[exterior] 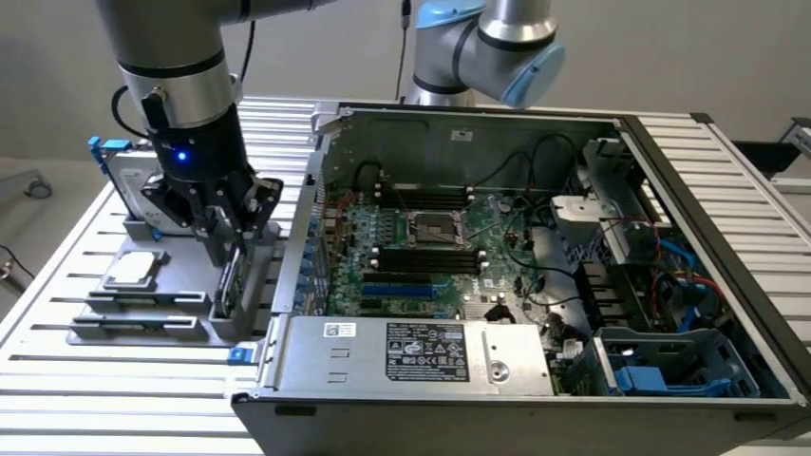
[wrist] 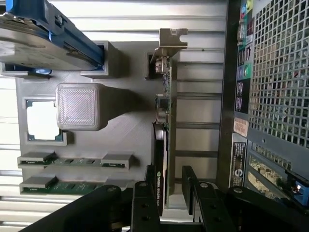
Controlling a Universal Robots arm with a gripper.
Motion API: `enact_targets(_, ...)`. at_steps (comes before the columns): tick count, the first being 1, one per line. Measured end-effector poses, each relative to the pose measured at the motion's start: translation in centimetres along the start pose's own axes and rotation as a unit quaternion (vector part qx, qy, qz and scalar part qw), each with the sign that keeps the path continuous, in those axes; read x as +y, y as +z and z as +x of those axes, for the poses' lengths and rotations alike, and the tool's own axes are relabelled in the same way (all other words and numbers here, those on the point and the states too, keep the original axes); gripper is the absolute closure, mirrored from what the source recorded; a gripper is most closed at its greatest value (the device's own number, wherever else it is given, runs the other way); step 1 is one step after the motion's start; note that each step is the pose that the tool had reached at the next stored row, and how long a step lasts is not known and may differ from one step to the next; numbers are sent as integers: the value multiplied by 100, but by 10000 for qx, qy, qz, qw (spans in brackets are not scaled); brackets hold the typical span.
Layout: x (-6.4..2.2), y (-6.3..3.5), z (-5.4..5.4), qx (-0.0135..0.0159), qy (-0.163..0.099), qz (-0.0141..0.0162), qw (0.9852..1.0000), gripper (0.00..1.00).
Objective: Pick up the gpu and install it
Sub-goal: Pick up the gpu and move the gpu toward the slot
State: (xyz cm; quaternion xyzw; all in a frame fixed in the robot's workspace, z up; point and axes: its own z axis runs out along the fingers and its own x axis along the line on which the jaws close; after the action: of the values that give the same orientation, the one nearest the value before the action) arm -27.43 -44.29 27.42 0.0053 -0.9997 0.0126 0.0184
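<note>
One gpu (wrist: 162, 145) stands on edge in the grey holder (wrist: 130, 130). My pincer (wrist: 166, 191) is released, a finger either side of it. The holder's on a slatted metal table (exterior: 76, 380) beside the open pc case (exterior: 507, 423), plain pale wall (exterior: 51, 57) behind.

You have the open case (exterior: 507, 123) on the slatted table (exterior: 114, 389), motherboard (exterior: 424, 252) exposed, power supply (exterior: 424, 353) along its near wall. At the exterior view's left, the grey holder (wrist: 135, 140) carries an upright hard drive (exterior: 127, 180), a chip (exterior: 135, 270) and two memory sticks (wrist: 72, 162).
</note>
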Motion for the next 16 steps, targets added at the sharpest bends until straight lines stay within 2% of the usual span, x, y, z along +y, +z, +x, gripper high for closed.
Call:
enact_targets(3,2,18,0,9,1,-1,10000,64)
enact_targets(12,103,125,-2,15,30,-2,10000,64)
enact_targets(16,117,154,28,23,71,-3,10000,64)
